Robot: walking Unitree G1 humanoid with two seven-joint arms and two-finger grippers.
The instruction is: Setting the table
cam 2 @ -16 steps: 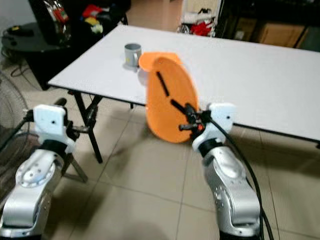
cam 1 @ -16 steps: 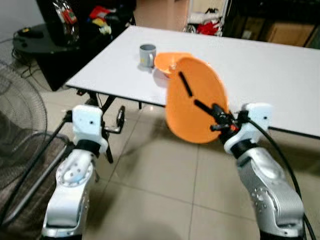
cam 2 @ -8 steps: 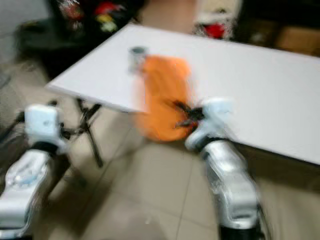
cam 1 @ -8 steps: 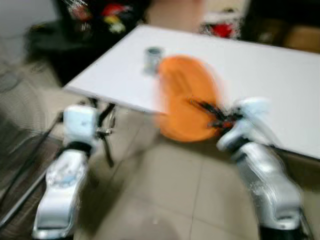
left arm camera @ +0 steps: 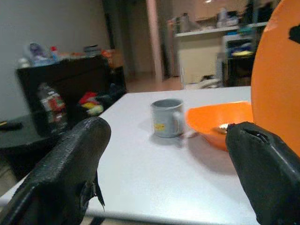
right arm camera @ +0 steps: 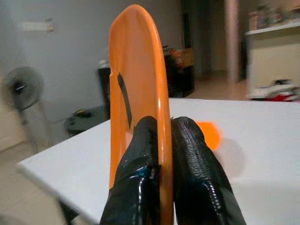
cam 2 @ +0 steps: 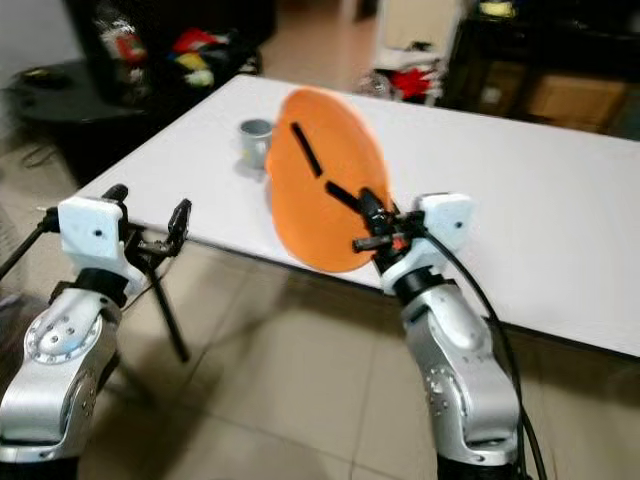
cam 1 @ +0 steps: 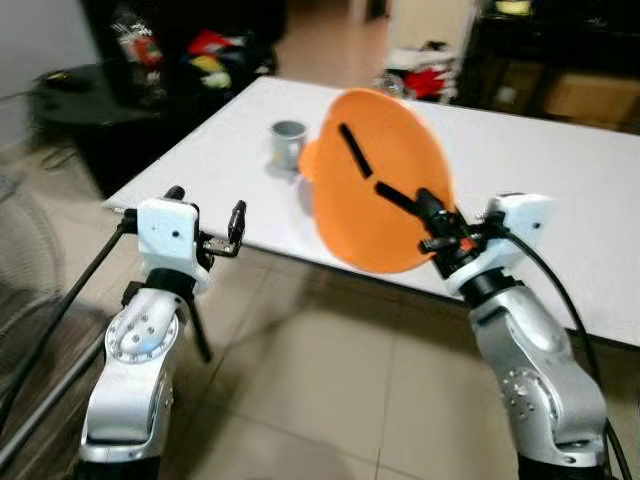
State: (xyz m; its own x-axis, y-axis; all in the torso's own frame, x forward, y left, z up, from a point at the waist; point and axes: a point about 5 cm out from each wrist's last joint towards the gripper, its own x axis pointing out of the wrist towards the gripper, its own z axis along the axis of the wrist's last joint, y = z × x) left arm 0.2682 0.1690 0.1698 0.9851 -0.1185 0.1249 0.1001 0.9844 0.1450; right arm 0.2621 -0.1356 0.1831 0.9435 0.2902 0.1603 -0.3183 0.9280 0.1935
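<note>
right wrist view, orange plate (right arm camera: 140,61) upright, pinched between right gripper (right arm camera: 161,140) jaws

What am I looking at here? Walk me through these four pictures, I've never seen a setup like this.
This is a humanoid robot with two silver arms, each ending in a gripper of two black fingers. The two wide pictures come from cameras in its head, looking down at its arms and a white table. The other two come from cameras on its wrists, looking along the fingers.

The right gripper is shut on an orange plate, held upright on its edge; the right wrist view shows the fingers pinching its rim. The left gripper is open, holds nothing, and sits before the table's edge.

On the table stand a grey mug and, beside it, an orange bowl.
</note>
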